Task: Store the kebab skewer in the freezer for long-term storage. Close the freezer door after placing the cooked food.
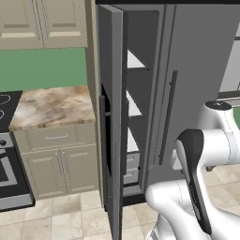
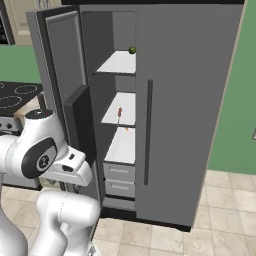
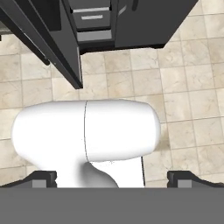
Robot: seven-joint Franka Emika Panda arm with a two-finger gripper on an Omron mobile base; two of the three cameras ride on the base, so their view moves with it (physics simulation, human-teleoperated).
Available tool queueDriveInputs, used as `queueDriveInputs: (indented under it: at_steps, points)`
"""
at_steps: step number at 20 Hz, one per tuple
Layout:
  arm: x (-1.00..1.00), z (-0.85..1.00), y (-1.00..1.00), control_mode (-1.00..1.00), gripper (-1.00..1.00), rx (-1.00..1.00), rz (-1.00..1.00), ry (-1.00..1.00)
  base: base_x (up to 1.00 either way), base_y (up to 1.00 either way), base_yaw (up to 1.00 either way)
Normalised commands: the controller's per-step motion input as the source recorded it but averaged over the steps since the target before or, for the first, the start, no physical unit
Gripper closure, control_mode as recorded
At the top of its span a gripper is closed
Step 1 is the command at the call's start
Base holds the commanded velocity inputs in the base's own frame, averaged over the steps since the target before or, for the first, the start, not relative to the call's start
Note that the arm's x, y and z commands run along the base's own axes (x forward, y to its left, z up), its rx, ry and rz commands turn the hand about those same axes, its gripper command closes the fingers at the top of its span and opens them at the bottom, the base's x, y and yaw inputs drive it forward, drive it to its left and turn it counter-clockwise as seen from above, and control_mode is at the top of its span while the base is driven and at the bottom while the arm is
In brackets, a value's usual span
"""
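The kebab skewer (image 2: 119,113), a thin stick with red-brown chunks, lies on the middle white shelf of the freezer (image 2: 122,107). The freezer door (image 2: 60,75) stands swung wide open to the left; in the left base view the freezer door (image 1: 112,117) shows edge-on in front of the freezer (image 1: 136,103) shelves. In the hand view my gripper (image 3: 112,178) points down at the tiled floor, open, with nothing between its fingertips (image 3: 43,177). The freezer door (image 3: 52,39) bottom edge and the grey drawers (image 3: 89,17) sit at the top of that view.
A small green round fruit (image 2: 132,50) rests on the top shelf. The plain fridge door (image 2: 185,100) with its bar handle (image 2: 148,132) is closed. A marble counter (image 1: 51,105) over beige cabinets and a stove (image 1: 7,154) stand left of the open door.
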Motion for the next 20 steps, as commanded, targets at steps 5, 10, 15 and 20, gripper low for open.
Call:
queueDriveInputs:
  at_steps: [5,10,15,20]
  points:
    - [0.00,0.00,0.00,-1.00,-1.00,0.00,0.00,0.00,0.00,0.00,0.00]
    - [0.00,0.00,0.00,-1.00,-1.00,0.00,0.00,0.00,0.00,0.00,0.00]
    - [0.00,-0.03,0.61,-1.00,-1.00,0.00,-0.18,-0.18,0.00,0.00,0.00]
    - [0.13,0.00,0.98,-1.00,-1.00,-0.10,-0.41,-0.17,0.00,0.00,0.00]
